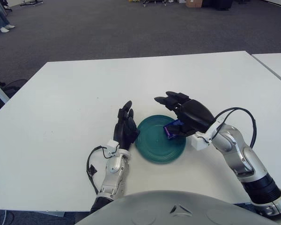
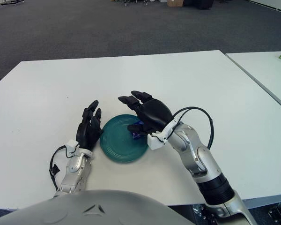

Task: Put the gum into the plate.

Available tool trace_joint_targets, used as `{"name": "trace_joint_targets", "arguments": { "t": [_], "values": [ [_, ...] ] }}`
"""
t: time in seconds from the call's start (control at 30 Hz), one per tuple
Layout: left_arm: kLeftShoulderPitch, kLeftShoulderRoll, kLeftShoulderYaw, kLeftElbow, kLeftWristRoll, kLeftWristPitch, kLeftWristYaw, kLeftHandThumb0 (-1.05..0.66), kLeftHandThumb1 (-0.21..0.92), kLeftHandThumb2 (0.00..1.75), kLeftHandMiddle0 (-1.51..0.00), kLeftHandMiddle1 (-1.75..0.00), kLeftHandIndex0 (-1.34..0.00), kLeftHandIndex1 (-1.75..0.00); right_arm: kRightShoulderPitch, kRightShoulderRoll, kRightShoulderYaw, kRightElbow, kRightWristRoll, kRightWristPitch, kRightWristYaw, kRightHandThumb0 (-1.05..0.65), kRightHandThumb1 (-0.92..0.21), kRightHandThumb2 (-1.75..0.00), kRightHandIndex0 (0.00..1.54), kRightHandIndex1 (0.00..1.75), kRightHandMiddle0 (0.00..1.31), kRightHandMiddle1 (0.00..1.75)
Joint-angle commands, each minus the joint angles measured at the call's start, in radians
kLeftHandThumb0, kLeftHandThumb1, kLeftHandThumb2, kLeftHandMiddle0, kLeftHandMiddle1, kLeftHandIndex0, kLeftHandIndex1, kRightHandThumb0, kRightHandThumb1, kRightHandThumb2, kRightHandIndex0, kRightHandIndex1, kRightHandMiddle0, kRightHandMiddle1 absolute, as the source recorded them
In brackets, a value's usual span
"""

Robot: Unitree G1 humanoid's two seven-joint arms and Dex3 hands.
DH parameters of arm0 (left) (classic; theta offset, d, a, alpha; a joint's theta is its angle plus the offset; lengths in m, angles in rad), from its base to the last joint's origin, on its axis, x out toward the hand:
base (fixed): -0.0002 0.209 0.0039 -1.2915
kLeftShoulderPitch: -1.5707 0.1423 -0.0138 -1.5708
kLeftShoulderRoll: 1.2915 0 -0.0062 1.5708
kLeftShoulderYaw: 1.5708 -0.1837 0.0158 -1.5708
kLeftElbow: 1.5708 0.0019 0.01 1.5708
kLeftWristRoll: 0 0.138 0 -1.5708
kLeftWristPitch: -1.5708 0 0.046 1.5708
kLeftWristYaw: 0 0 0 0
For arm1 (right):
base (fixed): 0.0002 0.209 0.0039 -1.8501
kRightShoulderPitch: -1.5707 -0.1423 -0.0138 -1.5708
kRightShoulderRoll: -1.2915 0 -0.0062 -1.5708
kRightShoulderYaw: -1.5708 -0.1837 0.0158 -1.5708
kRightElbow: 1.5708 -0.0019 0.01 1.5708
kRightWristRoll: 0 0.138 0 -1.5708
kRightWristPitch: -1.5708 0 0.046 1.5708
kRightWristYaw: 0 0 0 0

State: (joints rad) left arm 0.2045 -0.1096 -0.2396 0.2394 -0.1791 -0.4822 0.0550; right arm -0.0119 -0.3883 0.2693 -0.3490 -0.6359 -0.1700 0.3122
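The gum [image 1: 173, 129] lay tilted on the plate [image 1: 154, 147] beneath the right hand [image 1: 189, 115], whose fingers stood spread, apparently released. Left hand [image 1: 126, 126] idled beside the plate. Next: lift the right hand clear.

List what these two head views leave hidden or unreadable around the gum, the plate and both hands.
- Gum: largely covered by the right hand in both views; whether the hand touches it, or it rests on the plate, is unclear.
- Gum label: too small to read.
- Plate's right rim: hidden under the right hand.
- Left hand: shown from the back beside the plate's left edge; palm and any contact with the table hidden.
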Motion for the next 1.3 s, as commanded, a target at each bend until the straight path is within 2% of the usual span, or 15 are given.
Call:
{"name": "trace_joint_targets", "arguments": {
  "t": [0.0, 0.13, 0.4, 0.5, 0.8, 1.27],
  "values": [
    [0.013, -0.092, 0.001, 0.014, 0.003, -0.018, 0.011, -0.89, 0.92, 0.96, -0.21, -0.01, 0.00, -0.56, 0.012, 0.063, -0.043, 0.047, 0.083, 0.057, -0.042, -1.05, -0.92, -1.00, 0.09, 0.00, 0.00, 0.23],
    [0.011, -0.094, 0.005, 0.018, 0.007, -0.024, 0.020, -0.90, 0.92, 0.95, -0.21, 0.00, 0.00, -0.57, 0.041, 0.145, -0.080, 0.061, 0.171, 0.097, -0.101, -1.03, -0.92, -0.99, 0.09, 0.00, 0.00, 0.26],
    [0.020, -0.081, 0.000, -0.012, 0.032, -0.008, 0.042, -0.93, 0.92, 0.96, -0.19, 0.00, 0.00, -0.55, 0.063, 0.214, -0.133, 0.124, 0.284, 0.096, -0.174, -0.98, -0.92, -1.00, 0.08, 0.00, 0.00, 0.26],
    [0.024, -0.079, -0.002, -0.020, 0.031, -0.003, 0.043, -0.93, 0.92, 0.97, -0.18, 0.00, 0.00, -0.53, 0.056, 0.226, -0.168, 0.191, 0.347, 0.072, -0.191, -0.96, -0.92, -1.01, 0.09, 0.01, 0.00, 0.25],
    [0.033, -0.070, -0.001, -0.037, 0.031, 0.014, 0.039, -0.94, 0.92, 0.97, -0.17, 0.00, 0.00, -0.52, 0.047, 0.252, -0.212, 0.274, 0.471, 0.045, -0.196, -0.95, -0.92, -1.01, 0.10, 0.01, 0.00, 0.19],
    [0.046, -0.065, 0.013, -0.047, -0.008, 0.014, 0.020, -0.97, 0.92, 0.92, -0.18, -0.01, 0.00, -0.58, 0.090, 0.290, -0.217, 0.272, 0.511, 0.063, -0.230, -0.91, -0.92, -1.02, 0.09, 0.00, 0.00, 0.19]
  ]
}}
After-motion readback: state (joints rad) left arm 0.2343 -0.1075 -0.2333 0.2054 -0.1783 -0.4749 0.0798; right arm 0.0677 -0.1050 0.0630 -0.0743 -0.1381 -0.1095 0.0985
